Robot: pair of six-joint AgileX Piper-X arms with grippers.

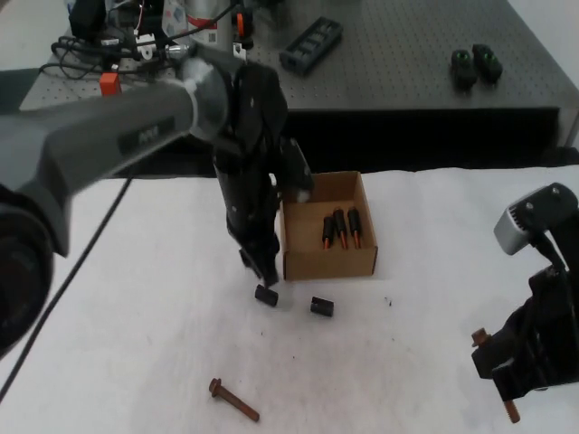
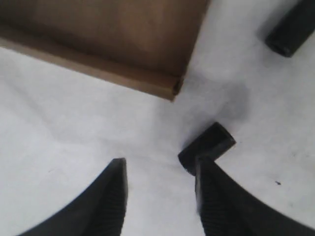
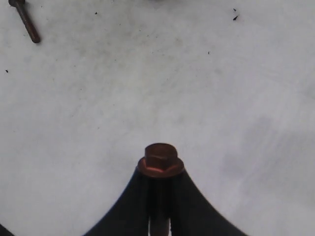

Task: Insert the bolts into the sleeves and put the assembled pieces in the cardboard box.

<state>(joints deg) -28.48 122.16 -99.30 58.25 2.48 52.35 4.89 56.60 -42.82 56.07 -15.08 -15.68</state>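
Lower right of the high view: right end effector (image 3: 160, 206) closed on a copper bolt (image 3: 160, 161), head sticking out past the fingers. Centre: left end effector (image 2: 160, 169) open, holding nothing, one finger just at a black sleeve (image 2: 207, 145) on the white counter (image 1: 136, 316), near a corner of the cardboard box (image 1: 330, 262). To its right, a second sleeve (image 1: 321, 306). Inside the box, three assembled pieces (image 1: 341, 228). Lower left of centre, a loose bolt (image 1: 233, 400).

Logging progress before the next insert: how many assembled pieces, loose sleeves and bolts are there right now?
Assembled pieces, in the cardboard box: 3
Loose sleeves on the cloth: 2
Bolts: 2, one on the cloth, one in the right pincer
Total: 7
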